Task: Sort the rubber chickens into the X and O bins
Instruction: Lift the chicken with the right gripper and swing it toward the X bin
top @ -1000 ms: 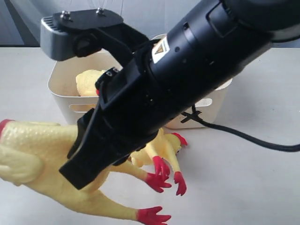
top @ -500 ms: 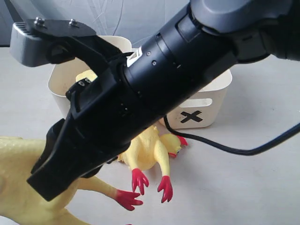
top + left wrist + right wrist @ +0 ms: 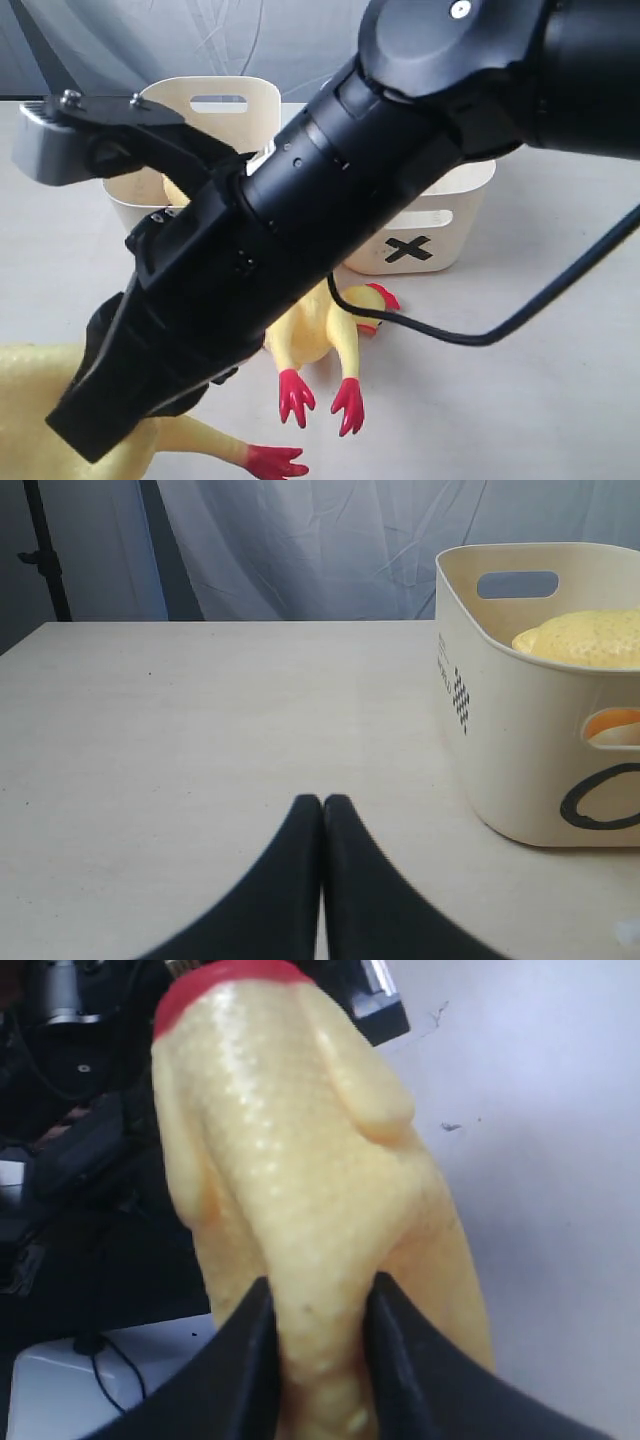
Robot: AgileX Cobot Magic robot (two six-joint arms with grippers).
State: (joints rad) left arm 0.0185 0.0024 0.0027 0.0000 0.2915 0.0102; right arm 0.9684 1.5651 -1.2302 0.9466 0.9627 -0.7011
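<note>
My right gripper [image 3: 320, 1295] is shut on a yellow, bumpy rubber chicken body [image 3: 300, 1160] with a red collar at its far end and no head in sight. In the exterior view this held chicken [image 3: 35, 400] hangs at the lower left under the black right arm [image 3: 330, 200], one red foot [image 3: 275, 462] trailing. A second rubber chicken [image 3: 312, 335] lies on the table in front of the X bin [image 3: 440, 235]. The O bin [image 3: 500, 730] holds another yellow chicken [image 3: 585, 640]. My left gripper [image 3: 322, 802] is shut and empty, low over bare table beside the O bin.
The two cream bins stand side by side, the O bin [image 3: 215, 95] to the left. A black cable [image 3: 480, 335] loops over the table at the right. The right arm hides much of both bins. Grey curtain hangs behind the table.
The right arm has swung toward the lower left of the exterior view, carrying the held chicken partly out of frame. The X mark and the lying chicken now show more fully.
</note>
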